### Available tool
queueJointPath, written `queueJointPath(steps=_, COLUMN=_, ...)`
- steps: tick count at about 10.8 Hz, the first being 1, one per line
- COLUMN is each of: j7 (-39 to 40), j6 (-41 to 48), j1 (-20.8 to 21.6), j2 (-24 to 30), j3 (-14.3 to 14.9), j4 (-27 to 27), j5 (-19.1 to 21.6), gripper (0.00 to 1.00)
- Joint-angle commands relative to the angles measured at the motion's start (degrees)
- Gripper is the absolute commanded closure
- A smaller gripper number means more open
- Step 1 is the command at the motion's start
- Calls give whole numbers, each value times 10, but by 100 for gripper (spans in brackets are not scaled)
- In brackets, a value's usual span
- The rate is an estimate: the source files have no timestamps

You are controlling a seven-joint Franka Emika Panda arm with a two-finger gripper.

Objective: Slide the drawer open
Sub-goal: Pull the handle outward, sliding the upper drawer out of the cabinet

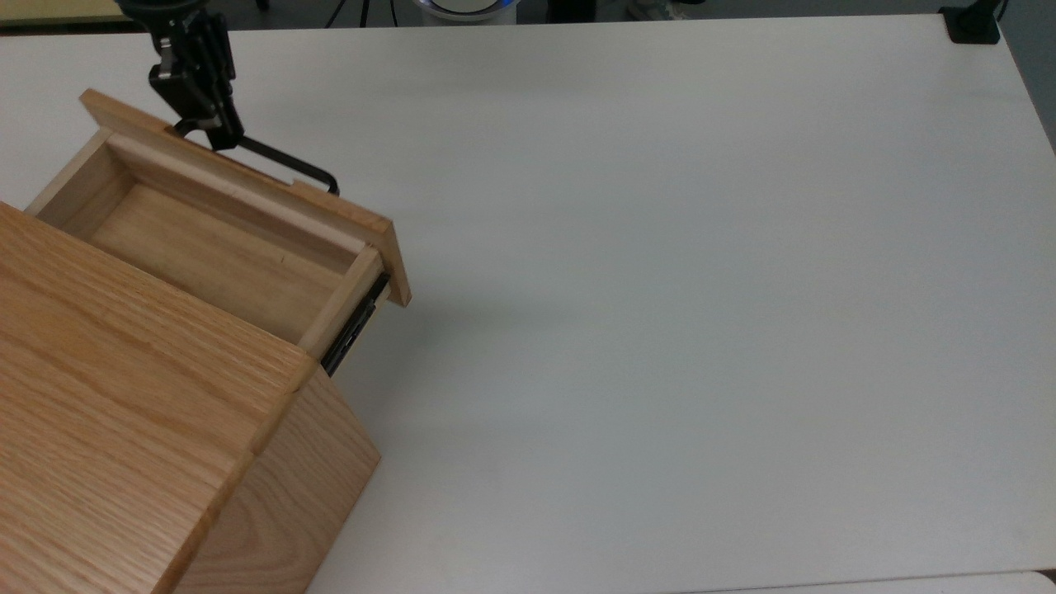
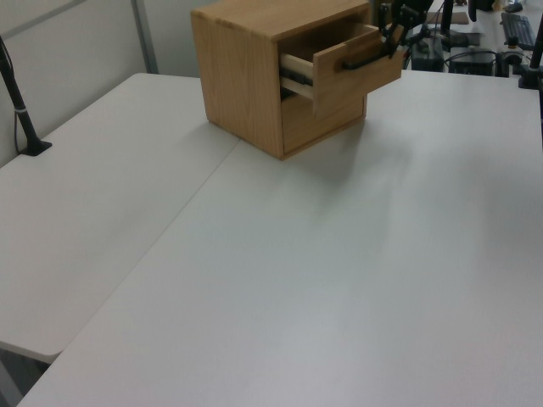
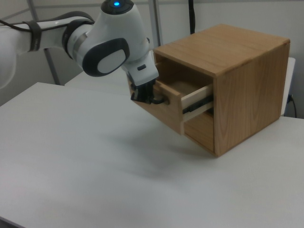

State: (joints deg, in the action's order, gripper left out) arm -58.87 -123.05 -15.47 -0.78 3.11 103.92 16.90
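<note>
The top drawer of the oak cabinet stands pulled well out, its inside bare and a black side rail exposed. My gripper is shut on the long black bar handle, near the handle's left end in the top view. In the left view the drawer juts toward the left view's right, with the gripper at its handle. In the right view the arm reaches down to the drawer front, where the gripper holds the handle.
A second, lower drawer is closed. The white table spreads wide to the top view's right. A black clamp sits at the far right corner, and a black pole stands at the left view's left edge.
</note>
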Motion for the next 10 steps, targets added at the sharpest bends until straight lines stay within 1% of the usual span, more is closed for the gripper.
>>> queueJointPath(steps=1, j7=39, j6=60, j1=47, j2=73, j3=-10, j4=61, j5=-34, gripper=98)
queueJointPath(steps=3, j7=39, j6=73, j1=67, j2=123, j3=-10, j4=106, j5=-47, gripper=97)
queueJointPath(steps=5, j7=38, j6=105, j1=82, j2=144, j3=-10, j4=119, j5=-58, gripper=97)
queueJointPath(steps=6, j7=38, j6=114, j1=82, j2=142, j3=-10, j4=118, j5=-59, gripper=85)
queueJointPath(steps=7, j7=39, j6=117, j1=78, j2=142, j3=-10, j4=117, j5=-59, gripper=43)
queueJointPath(steps=8, j7=39, j6=122, j1=75, j2=142, j3=-10, j4=113, j5=-58, gripper=6)
queueJointPath(steps=9, j7=39, j6=134, j1=73, j2=144, j3=-10, j4=101, j5=-58, gripper=0)
queueJointPath(steps=10, j7=40, j6=148, j1=73, j2=145, j3=-8, j4=87, j5=-58, gripper=0)
